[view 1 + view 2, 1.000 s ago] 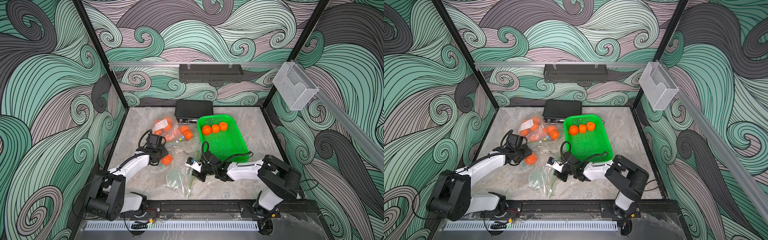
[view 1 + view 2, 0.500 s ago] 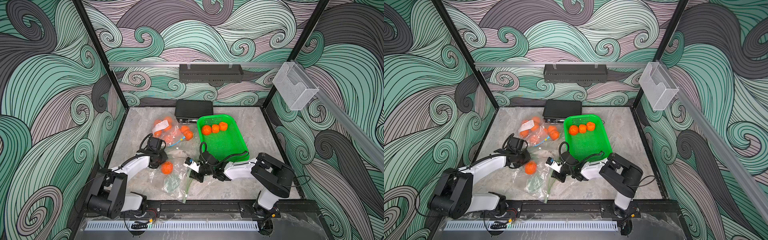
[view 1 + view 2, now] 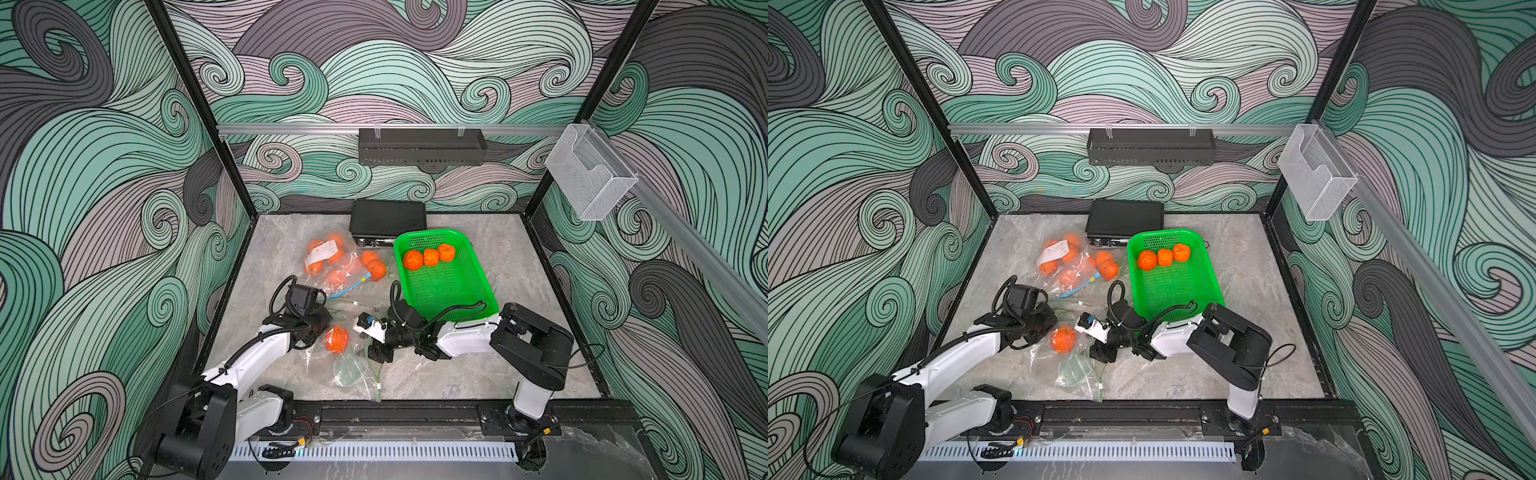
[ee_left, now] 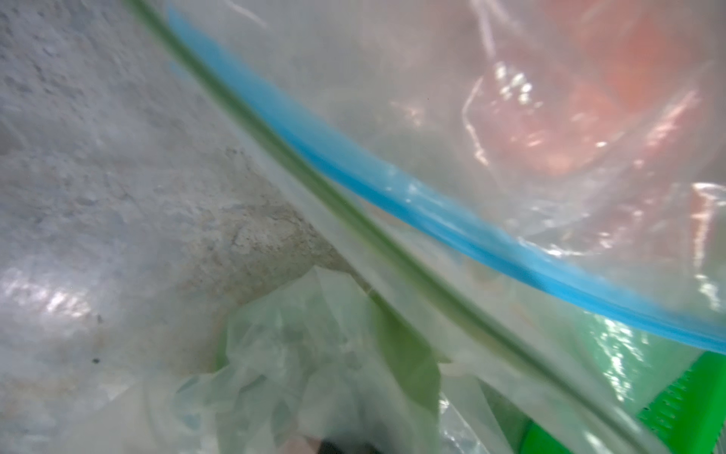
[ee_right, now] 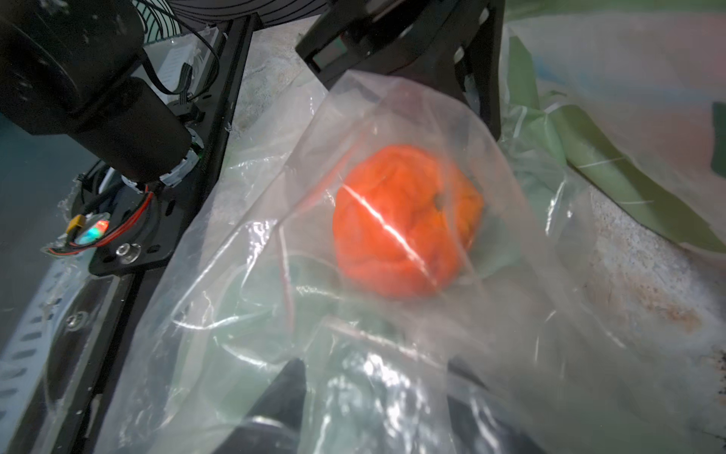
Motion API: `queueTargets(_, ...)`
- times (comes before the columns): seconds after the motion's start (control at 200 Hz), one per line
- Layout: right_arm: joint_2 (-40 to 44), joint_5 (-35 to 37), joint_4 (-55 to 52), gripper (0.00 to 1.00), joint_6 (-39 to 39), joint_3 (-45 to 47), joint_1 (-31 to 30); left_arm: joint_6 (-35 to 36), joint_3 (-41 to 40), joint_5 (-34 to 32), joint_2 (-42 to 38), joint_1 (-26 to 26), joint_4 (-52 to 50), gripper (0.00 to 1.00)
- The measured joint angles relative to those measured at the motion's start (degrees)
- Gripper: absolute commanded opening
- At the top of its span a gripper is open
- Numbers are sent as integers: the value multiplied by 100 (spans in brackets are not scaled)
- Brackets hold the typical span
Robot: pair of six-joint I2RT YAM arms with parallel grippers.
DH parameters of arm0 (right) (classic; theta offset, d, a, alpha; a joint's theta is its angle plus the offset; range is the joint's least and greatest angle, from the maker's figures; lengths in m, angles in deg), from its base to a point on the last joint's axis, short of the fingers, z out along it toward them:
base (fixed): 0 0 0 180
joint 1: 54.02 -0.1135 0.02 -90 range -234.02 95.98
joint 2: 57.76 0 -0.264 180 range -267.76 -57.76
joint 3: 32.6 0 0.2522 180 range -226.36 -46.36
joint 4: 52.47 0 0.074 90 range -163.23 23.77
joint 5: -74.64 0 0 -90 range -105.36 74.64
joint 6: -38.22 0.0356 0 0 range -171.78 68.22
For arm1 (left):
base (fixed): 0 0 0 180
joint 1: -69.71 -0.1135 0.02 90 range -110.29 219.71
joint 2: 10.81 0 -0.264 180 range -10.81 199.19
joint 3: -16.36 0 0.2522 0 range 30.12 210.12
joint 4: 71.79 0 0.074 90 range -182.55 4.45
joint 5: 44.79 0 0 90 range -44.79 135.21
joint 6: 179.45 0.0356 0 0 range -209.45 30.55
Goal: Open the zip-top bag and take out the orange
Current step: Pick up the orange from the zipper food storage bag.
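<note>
The zip-top bag (image 5: 243, 275) in front of me is thin clear plastic film, glossy and creased, with bright glints along its folds. The orange (image 5: 408, 224) inside it has matt, wrinkled skin. The table (image 3: 436, 378) looks like rough grey stone, matt and mottled. The basket (image 3: 478, 286) is glossy green perforated plastic. The rail (image 3: 291, 128) above the table's far edge is brushed metal.

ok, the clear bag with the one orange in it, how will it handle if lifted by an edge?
Likely floppy: the zip-top bag is thin, creased film draped on the table. The orange looks round and loose inside, so it would probably roll to the lowest point. Glossy film may slip in a pinch.
</note>
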Motion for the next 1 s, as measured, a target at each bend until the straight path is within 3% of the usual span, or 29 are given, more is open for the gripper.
queueTargets(0.36,-629,-20,315,75,22,-299,-2,-160,-260,221,254,0,439,0)
queueTargets(1.001,-1191,-153,501,82,101,-1049,-216,-142,-463,286,649,0,807,0)
